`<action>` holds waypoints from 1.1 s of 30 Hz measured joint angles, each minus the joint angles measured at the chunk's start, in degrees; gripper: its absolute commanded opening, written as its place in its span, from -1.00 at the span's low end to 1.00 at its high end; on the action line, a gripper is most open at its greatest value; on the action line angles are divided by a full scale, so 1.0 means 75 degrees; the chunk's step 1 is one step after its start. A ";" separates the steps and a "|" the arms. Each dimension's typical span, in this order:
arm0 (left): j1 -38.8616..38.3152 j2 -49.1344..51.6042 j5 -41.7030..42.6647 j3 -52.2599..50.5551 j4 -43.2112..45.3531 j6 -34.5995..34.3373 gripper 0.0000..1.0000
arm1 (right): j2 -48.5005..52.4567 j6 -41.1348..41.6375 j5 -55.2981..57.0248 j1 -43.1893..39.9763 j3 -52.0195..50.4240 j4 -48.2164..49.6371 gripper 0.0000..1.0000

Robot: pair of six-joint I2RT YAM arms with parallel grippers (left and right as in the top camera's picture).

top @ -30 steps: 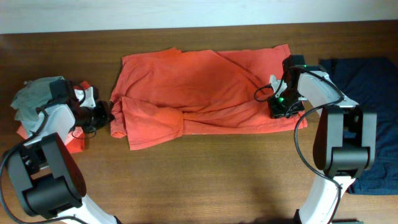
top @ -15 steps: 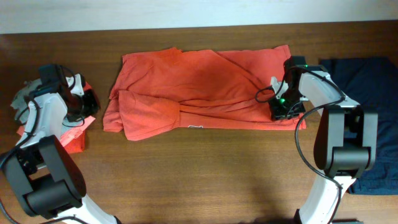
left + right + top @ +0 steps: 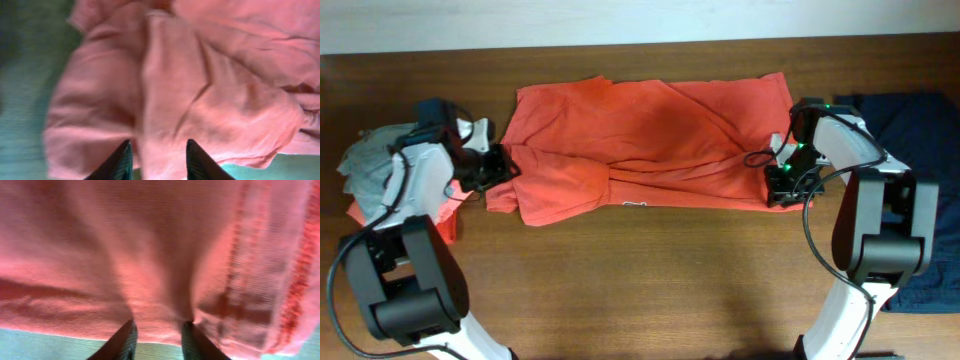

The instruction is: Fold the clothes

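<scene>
The large orange-red T-shirt (image 3: 650, 140) lies spread across the far half of the table, its lower left part folded over itself. My left gripper (image 3: 498, 165) hovers at the shirt's left edge. In the left wrist view its fingers (image 3: 122, 161) stand apart over a ridge of the shirt (image 3: 210, 90), pinching nothing. My right gripper (image 3: 782, 188) rests at the shirt's lower right corner. In the right wrist view its jaws are parted, with the shirt's hem (image 3: 150, 245) just beyond the tips and cloth puckered at the right finger (image 3: 192, 340).
A grey garment (image 3: 375, 160) sits bunched on a salmon-red one (image 3: 445, 222) at the table's left end. A navy garment (image 3: 920, 130) lies at the right end, partly under the right arm. Bare wooden table (image 3: 640, 290) runs along the front.
My left gripper swung out over the pile at the left, then came back to the shirt's left edge, and its jaws parted. The folded flap shifted left. The right gripper slid slightly right.
</scene>
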 measured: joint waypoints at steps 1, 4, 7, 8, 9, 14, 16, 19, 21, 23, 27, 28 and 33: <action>-0.0076 -0.0003 -0.0012 0.0000 0.0090 0.0000 -0.24 | 0.0000 0.0052 0.0000 -0.0052 0.0000 0.0003 -0.24; -0.0210 0.0000 -0.0137 0.0000 0.0396 0.0000 -0.22 | 0.0012 0.0079 0.0000 -0.0087 0.0000 0.0015 -0.24; -0.0216 0.0085 -0.0248 0.0000 0.0822 0.0000 -0.22 | 0.0012 0.0087 0.0000 -0.0087 0.0000 0.0047 -0.24; -0.0216 0.0175 -0.0271 0.0000 0.0903 0.0000 -0.22 | 0.0012 0.0090 0.0000 -0.0087 0.0000 0.0050 -0.24; -0.0216 0.0268 -0.0286 0.0003 0.0968 0.0000 -0.22 | 0.0012 0.0082 0.0000 -0.0087 0.0000 0.0052 -0.24; -0.0216 0.0877 -0.0338 0.0000 0.1376 -0.0006 -0.24 | 0.0012 0.0085 0.0000 -0.0087 0.0000 0.0067 -0.25; -0.0216 0.1005 -0.0332 0.0000 0.1431 -0.0009 -0.37 | 0.0012 0.0087 0.0000 -0.0087 0.0000 0.0067 -0.25; -0.0216 0.1058 -0.0184 0.0000 0.1527 0.0000 -0.70 | 0.0012 0.0087 0.0000 -0.0087 0.0000 0.0073 -0.29; -0.0216 0.1058 0.0061 0.0003 0.1574 -0.0009 -0.88 | 0.0012 0.0087 0.0000 -0.0087 0.0000 0.0090 -0.31; -0.0216 0.1058 0.0391 0.0017 0.1559 -0.0020 -0.95 | 0.0012 0.0090 0.0000 -0.0087 0.0000 0.0108 -0.30; -0.0216 0.1058 0.0941 0.0248 0.1370 -0.0032 -0.99 | 0.0012 0.0085 0.0000 -0.0087 0.0000 0.0111 -0.56; -0.0216 0.1058 0.1067 0.0353 0.1271 -0.0032 -0.99 | 0.0012 0.0090 0.0000 -0.0087 0.0000 0.0122 -0.61; -0.0213 0.0997 0.1218 0.0487 0.0804 -0.0032 -0.99 | 0.0012 0.0227 -0.0003 -0.0087 0.0047 0.0012 -0.55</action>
